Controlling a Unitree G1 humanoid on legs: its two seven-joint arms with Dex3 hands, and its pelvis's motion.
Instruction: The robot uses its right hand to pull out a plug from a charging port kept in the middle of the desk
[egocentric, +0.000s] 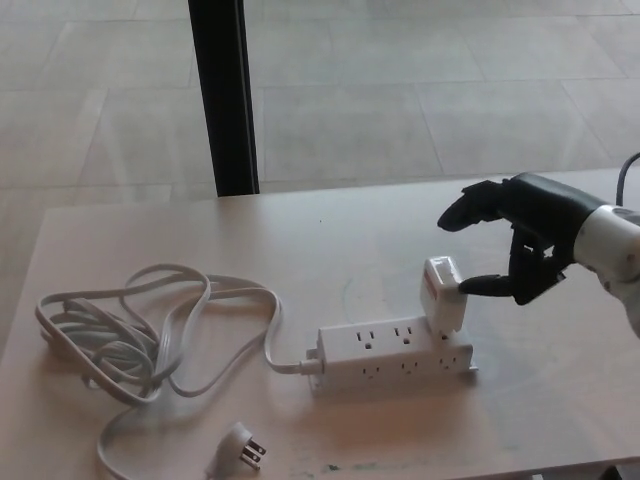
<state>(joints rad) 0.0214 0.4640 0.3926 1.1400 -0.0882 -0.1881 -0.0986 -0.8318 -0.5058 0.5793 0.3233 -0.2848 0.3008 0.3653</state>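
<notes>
A white power strip (395, 353) lies in the middle of the pale desk (330, 240). A white block-shaped plug (443, 294) stands in its right end, tilted a little. My right hand (515, 238) comes in from the right, just above and to the right of the plug. Its fingers are spread apart, with the thumb tip (478, 287) close beside the plug's right face; whether it touches I cannot tell. It holds nothing. My left hand does not show.
The strip's white cord (150, 330) lies coiled on the desk's left side and ends in a loose pronged plug (243, 448) near the front edge. A black post (224, 95) stands behind the desk's far edge, over a tiled floor.
</notes>
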